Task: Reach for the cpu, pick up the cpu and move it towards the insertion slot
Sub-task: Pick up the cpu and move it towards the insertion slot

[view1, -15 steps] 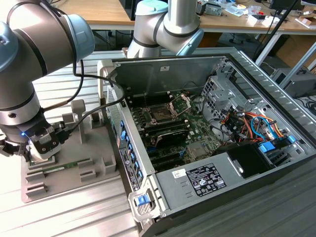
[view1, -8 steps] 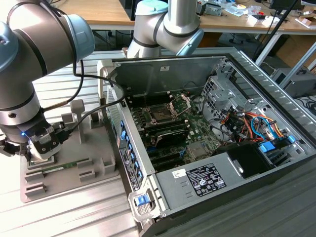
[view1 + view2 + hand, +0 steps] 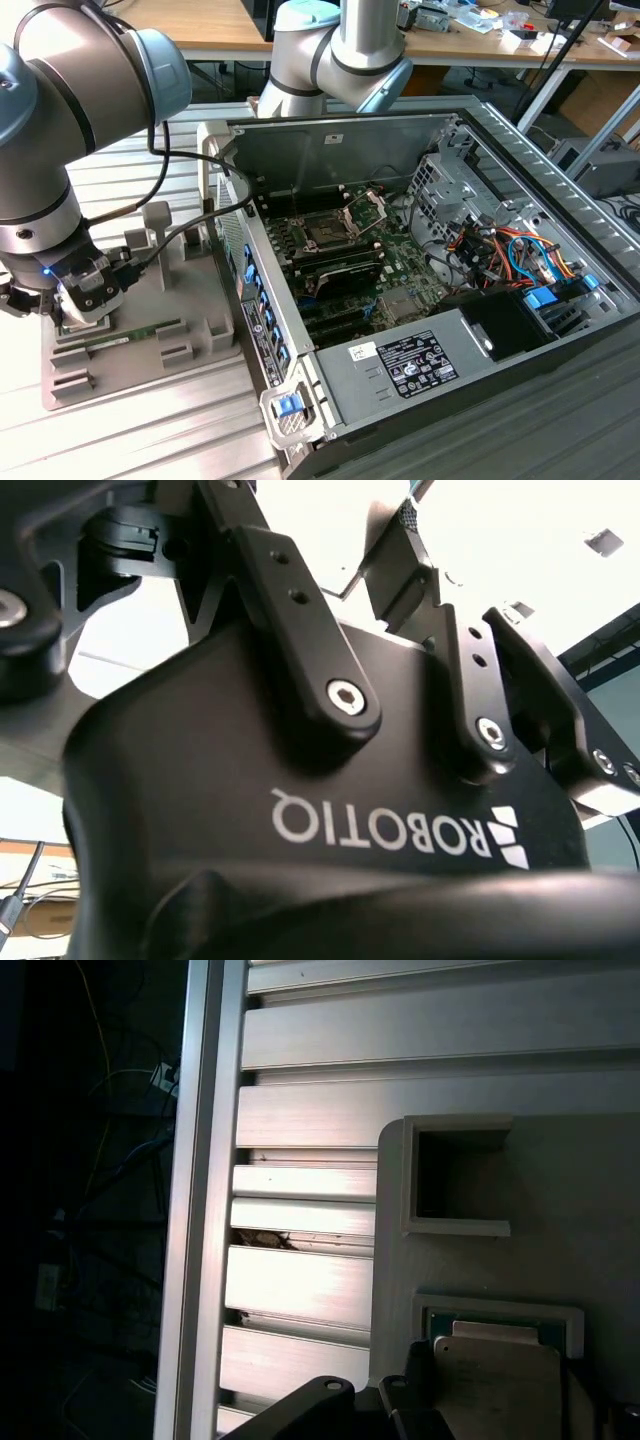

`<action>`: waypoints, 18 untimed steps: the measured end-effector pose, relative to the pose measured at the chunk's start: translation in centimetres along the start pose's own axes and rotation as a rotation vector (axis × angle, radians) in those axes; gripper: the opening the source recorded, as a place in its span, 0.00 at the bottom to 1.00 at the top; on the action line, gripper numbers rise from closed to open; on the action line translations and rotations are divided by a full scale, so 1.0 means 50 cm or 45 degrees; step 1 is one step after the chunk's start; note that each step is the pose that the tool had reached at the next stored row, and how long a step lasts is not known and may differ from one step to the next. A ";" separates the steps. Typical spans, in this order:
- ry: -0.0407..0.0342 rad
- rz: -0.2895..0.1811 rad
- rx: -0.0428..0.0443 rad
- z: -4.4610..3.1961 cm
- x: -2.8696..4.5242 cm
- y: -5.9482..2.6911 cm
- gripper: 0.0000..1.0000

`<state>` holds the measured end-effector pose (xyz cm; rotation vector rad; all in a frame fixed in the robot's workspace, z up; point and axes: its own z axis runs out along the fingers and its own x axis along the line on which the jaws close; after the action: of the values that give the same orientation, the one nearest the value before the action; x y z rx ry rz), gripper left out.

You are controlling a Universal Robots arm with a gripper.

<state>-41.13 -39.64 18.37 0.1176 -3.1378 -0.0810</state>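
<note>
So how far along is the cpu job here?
Reach looks done: the gripper is down at the cpu, which lies in its nest on the grey holder. Grasp: cannot tell. Not yet lifted or carried; the insertion slot in the computer case stands open.

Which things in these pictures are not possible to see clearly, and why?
The cpu: cut off by the picture's edge in the first wrist view; in the exterior view the pincer hides it.
The insertion slot: too small in the exterior view to tell its inside.
</note>
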 end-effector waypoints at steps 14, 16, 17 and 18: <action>0.0000 0.000 0.000 0.001 0.000 0.000 0.55; 0.0001 0.000 0.000 0.001 0.000 0.000 0.55; 0.0001 0.000 0.000 0.001 0.000 0.000 0.55; 0.0000 0.000 0.000 0.001 0.000 0.000 0.55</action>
<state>-41.13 -39.64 18.33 0.1176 -3.1378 -0.0810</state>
